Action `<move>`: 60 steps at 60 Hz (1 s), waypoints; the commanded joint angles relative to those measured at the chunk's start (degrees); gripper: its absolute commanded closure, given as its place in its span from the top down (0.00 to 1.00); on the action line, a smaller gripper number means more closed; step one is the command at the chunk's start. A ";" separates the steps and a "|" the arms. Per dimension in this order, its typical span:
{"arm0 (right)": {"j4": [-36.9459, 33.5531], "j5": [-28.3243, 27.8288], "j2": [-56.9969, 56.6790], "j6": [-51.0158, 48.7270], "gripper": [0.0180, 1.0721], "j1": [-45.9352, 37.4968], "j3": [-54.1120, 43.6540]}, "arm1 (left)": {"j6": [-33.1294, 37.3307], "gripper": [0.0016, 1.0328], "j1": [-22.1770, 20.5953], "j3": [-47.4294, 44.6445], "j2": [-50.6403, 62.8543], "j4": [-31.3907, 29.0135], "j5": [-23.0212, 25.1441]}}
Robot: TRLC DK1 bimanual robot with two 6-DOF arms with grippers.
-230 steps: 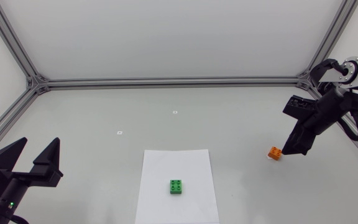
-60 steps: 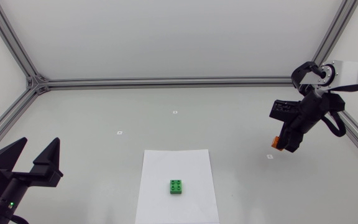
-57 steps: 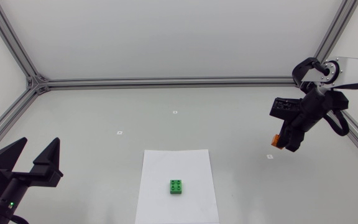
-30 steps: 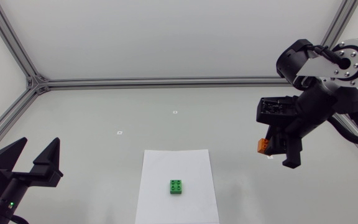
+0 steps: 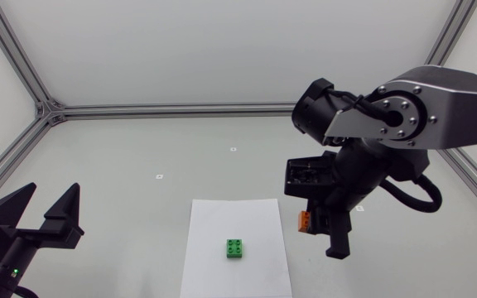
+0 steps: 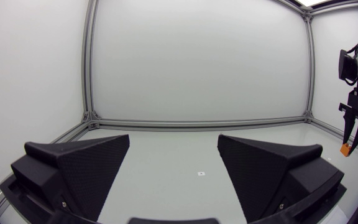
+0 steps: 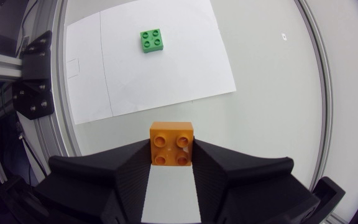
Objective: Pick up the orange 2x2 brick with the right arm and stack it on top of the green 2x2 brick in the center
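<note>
Found orange 2x2 brick [image 7: 171, 144] clamped between right jaws, lifted off the table [image 5: 139, 149] and carried inward since pickup. Noted green 2x2 brick [image 7: 152, 41] ahead of those jaws; stacking not yet done. Recorded left jaws apart, empty.

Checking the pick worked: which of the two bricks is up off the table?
The orange brick, held in the right gripper above the table; the green brick lies flat on the white sheet, nothing touching it.

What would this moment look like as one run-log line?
right end effector: shut on orange brick, aloft | green brick: on paper, uncovered | left end effector: open, empty
</note>
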 commanded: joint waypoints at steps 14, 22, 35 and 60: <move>3.26 -0.24 7.80 6.15 0.05 8.27 2.95 | 0.75 0.96 0.16 -2.35 -0.45 -0.87 0.23; 3.70 -0.24 11.32 8.17 0.06 11.34 5.67 | 0.75 0.96 0.16 -2.35 -0.45 -0.78 0.23; 4.22 -0.24 17.03 9.22 0.06 15.12 10.07 | 0.75 0.96 0.16 -2.35 -0.45 -0.87 0.23; 4.93 0.02 25.12 7.55 0.06 16.97 15.87 | 0.75 0.96 0.16 -2.35 -0.45 -0.87 0.23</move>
